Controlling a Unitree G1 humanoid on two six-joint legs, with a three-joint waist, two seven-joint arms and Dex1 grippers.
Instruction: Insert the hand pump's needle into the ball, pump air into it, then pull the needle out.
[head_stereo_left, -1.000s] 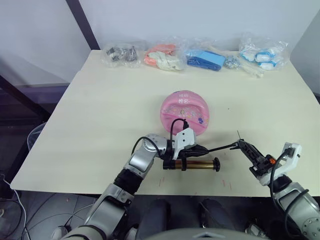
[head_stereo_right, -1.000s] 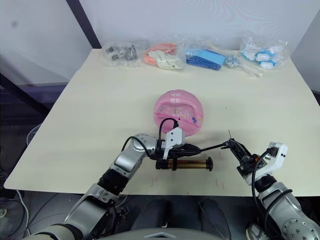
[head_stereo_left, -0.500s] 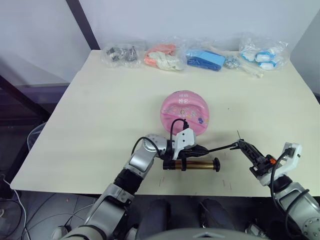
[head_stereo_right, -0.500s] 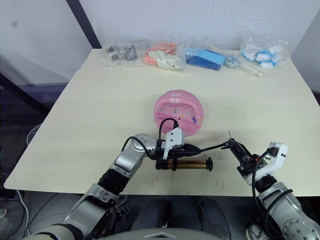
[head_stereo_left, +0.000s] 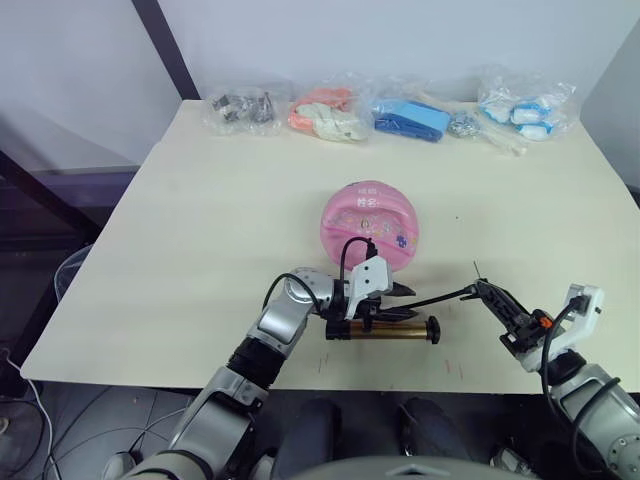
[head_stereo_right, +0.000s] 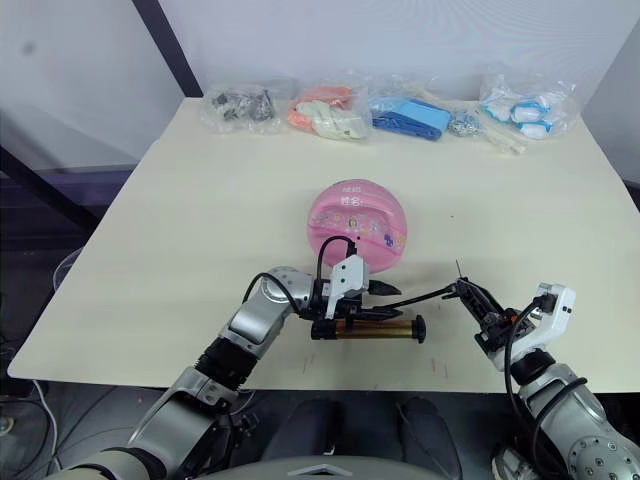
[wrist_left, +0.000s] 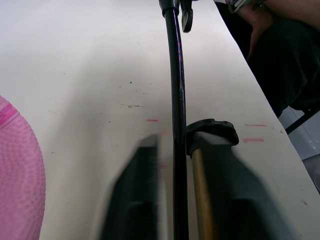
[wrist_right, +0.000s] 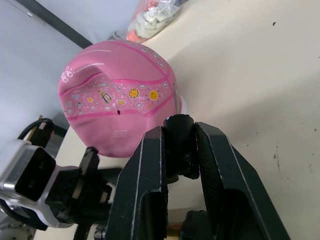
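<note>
1. A pale cream table (head_stereo_left: 200, 230) is seen in front of a white wall. Its top is smooth, with a few small red marks near the front edge.
2. One ball (head_stereo_left: 369, 224), one hand pump (head_stereo_left: 392, 328) and four clear bags (head_stereo_left: 385, 110) can be counted. The bags are lined up along the far edge and are full of small things.
3. The ball is pink and round, with a bumpy rubber skin, darker pink lines and tiny colourful prints. It is found in the middle of the table, just behind the pump.
4. The pump is laid flat near the front edge. Its tube is shiny gold, and black caps are seen at both ends.
5. A thin black hose (head_stereo_left: 440, 296) is stretched from the pump toward the right side. The needle (head_stereo_left: 477, 269) at its end is pointed up, well apart from the ball.
6. The left gripper (head_stereo_left: 395, 300) is spread apart, with the hose passing between its fingers just above the pump.
7. The right gripper (wrist_right: 177, 150) is pinched on the small black fitting (wrist_right: 179, 136) at the hose's end.
</note>
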